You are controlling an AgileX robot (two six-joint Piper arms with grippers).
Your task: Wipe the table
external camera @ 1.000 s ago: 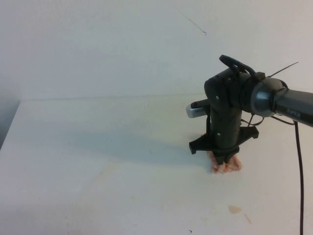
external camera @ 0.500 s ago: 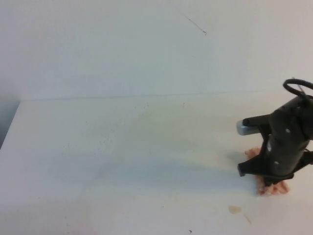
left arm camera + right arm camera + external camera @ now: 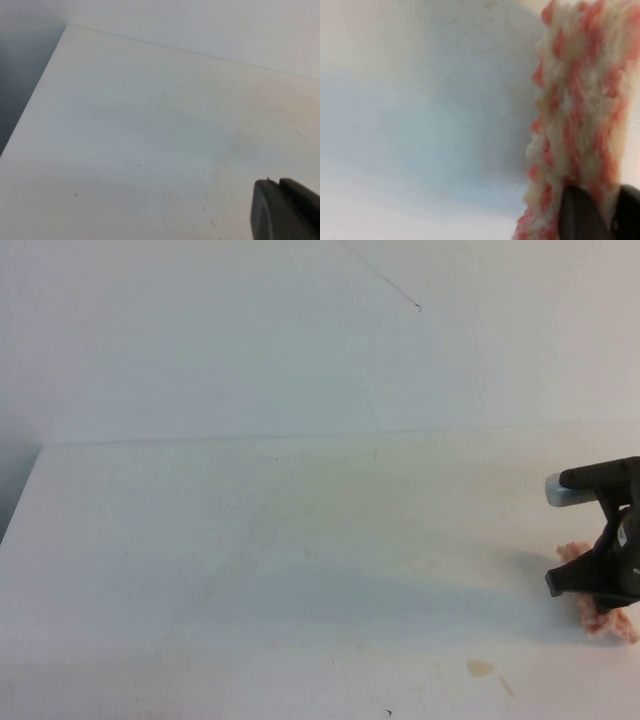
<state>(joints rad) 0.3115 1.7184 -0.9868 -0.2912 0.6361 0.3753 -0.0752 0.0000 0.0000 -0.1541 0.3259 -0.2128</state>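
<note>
This looks to me like a robotics lab or test room rather than a home or a shop. The work surface is a plain white bench (image 3: pixel 250 570) pushed against a plain white wall (image 3: pixel 250 340), lit evenly and softly. What gives it away is the machinery: a black right end effector (image 3: pixel 605 598) with a small silver-capped module on its side stands low over the bench at the far right, and the dark tip of a left end effector (image 3: pixel 285 212) hangs above the bench on the other side. The bench carries faint brownish stains (image 3: pixel 480 667), and a thin dark line (image 3: pixel 385 285) crosses the wall.
</note>
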